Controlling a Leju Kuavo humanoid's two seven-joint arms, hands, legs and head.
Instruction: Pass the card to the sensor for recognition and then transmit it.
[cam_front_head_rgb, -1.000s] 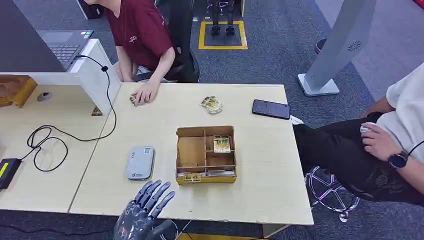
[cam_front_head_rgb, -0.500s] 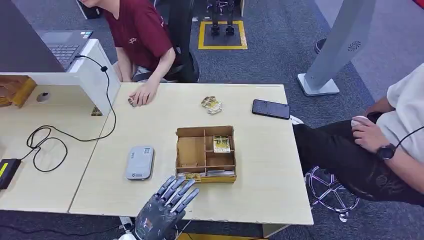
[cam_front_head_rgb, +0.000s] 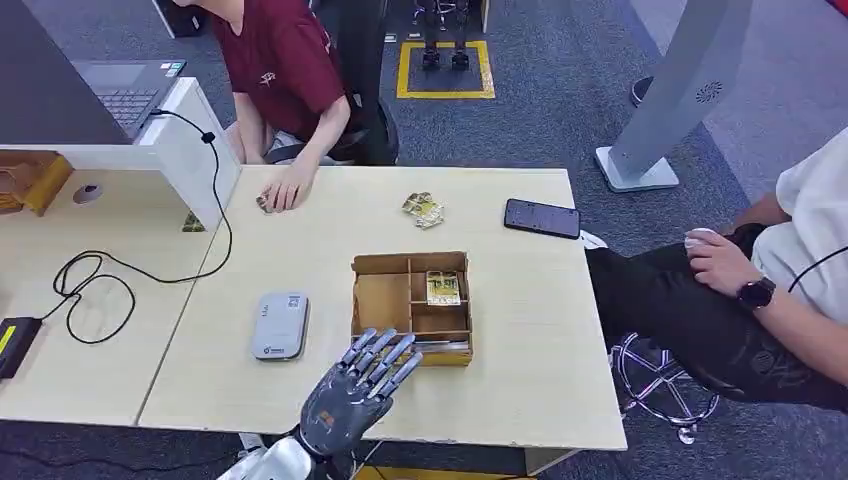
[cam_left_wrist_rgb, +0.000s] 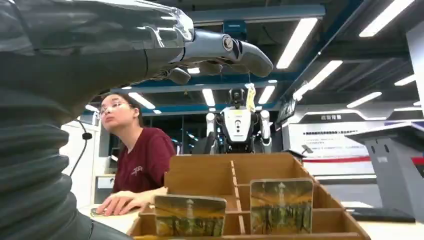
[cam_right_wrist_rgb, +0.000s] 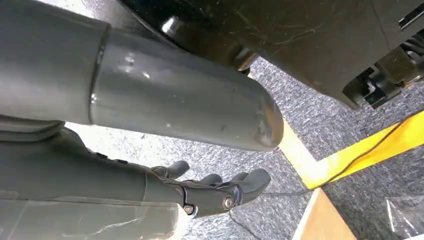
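Barely begun: the empty left hand (cam_front_head_rgb: 352, 395), fingers spread, hovers before the brown compartmented cardboard box (cam_front_head_rgb: 411, 307); its picture cards (cam_front_head_rgb: 443, 287) lie ungrasped, the grey rectangular sensor (cam_front_head_rgb: 280, 325) beside it.

We see a matt cardboard box (cam_front_head_rgb: 411, 307) on a smooth pale wood-look surface (cam_front_head_rgb: 520, 340); the left hand (cam_front_head_rgb: 352, 393) looks glossy grey metal.

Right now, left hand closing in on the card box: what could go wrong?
1. The left hand is open above the near edge of the cardboard box; its spread fingers could catch the wall and shove the box.
2. The front card stands close to a divider, a tight pinch.
3. The card reader lies beside the box, so a swing could knock it.
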